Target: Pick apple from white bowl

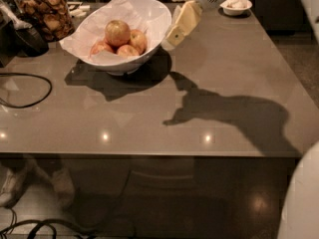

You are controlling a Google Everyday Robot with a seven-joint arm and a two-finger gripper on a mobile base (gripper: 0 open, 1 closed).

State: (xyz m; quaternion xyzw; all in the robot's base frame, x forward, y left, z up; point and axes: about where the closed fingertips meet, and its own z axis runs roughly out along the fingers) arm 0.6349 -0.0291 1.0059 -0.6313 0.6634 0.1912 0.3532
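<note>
The white bowl (154, 21), lined with crinkled white paper, stands at the back left of the grey table. The apple (117, 32), pale yellow-green with a pink blush, sits on top of several smaller, redder apples (128, 50) in the bowl. My gripper (174, 34) hangs from the white arm at the top of the view, its cream fingers pointing down just beside the bowl's right rim, above the table. It holds nothing.
A glass jar of brown snacks (45, 11) stands at the back left. A small white dish (236, 5) sits at the back right. A black cable (30, 83) loops on the left of the table. The table's front edge (149, 156) runs across the view.
</note>
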